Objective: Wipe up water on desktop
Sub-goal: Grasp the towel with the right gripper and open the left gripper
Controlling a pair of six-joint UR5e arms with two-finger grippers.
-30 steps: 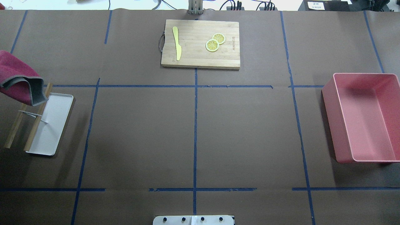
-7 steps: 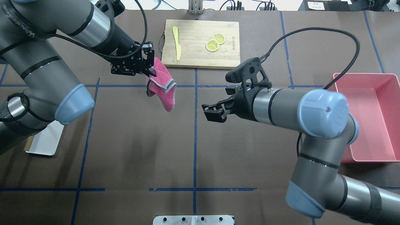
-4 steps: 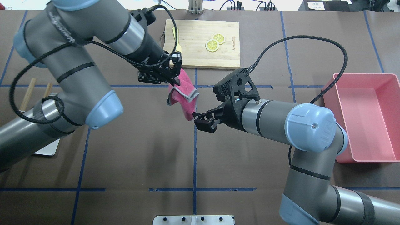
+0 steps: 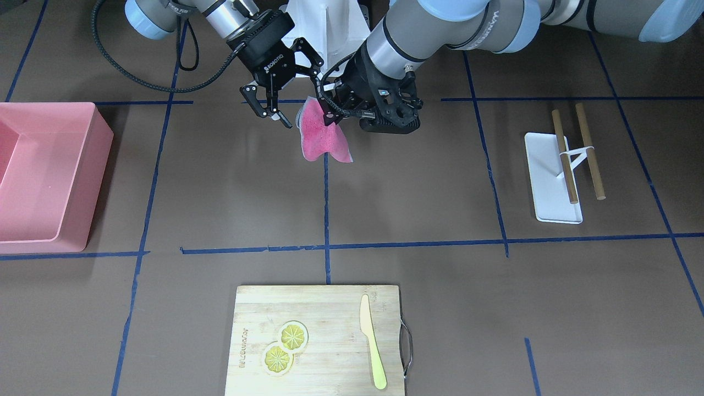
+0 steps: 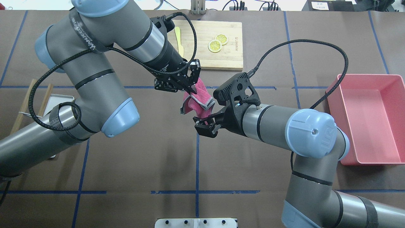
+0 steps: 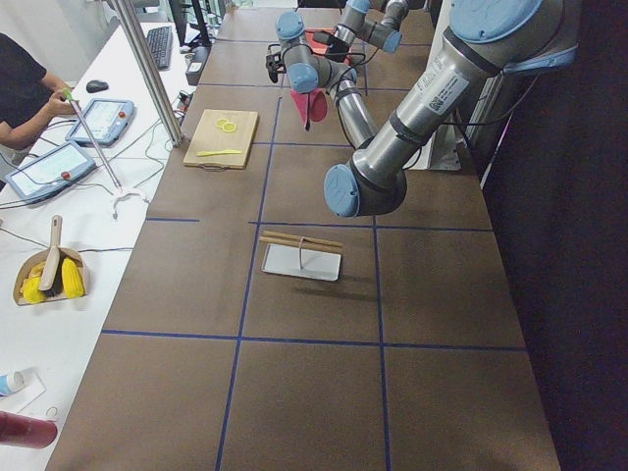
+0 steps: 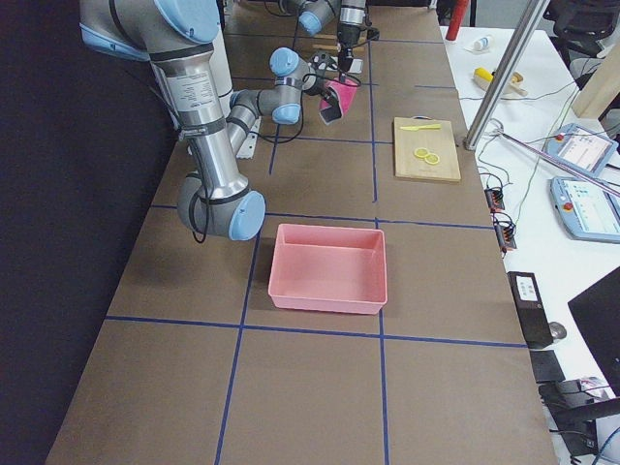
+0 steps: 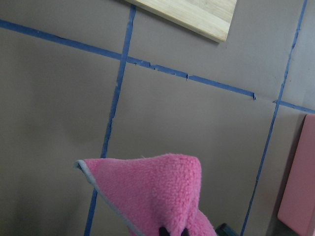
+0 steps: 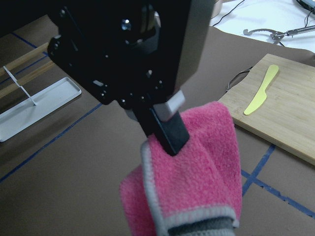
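A pink cloth (image 5: pixel 198 98) with a grey hem hangs over the middle of the dark-brown desktop (image 5: pixel 142 152). My left gripper (image 5: pixel 191 91) is shut on its top edge. In the right wrist view one left finger (image 9: pixel 165 125) pinches the cloth (image 9: pixel 197 167). In the left wrist view the cloth (image 8: pixel 152 191) droops below the fingers. My right gripper (image 5: pixel 204 125) is open, its jaws at the cloth's side edge. From the front, the cloth (image 4: pixel 322 137) hangs from the left gripper (image 4: pixel 328 113), beside the right gripper (image 4: pixel 300 102). No wet patch shows on the desktop.
A bamboo cutting board (image 5: pixel 205 44) with a yellow knife (image 5: pixel 178 44) and lemon slices (image 5: pixel 217 42) lies at the far centre. A pink bin (image 5: pixel 370 120) stands on the right. A white tray with wooden rods (image 4: pixel 555 176) stands on the robot's left.
My left arm has carried the cloth from the rack to the table's centre. My right gripper has moved in toward it and is now at the cloth's side edge.
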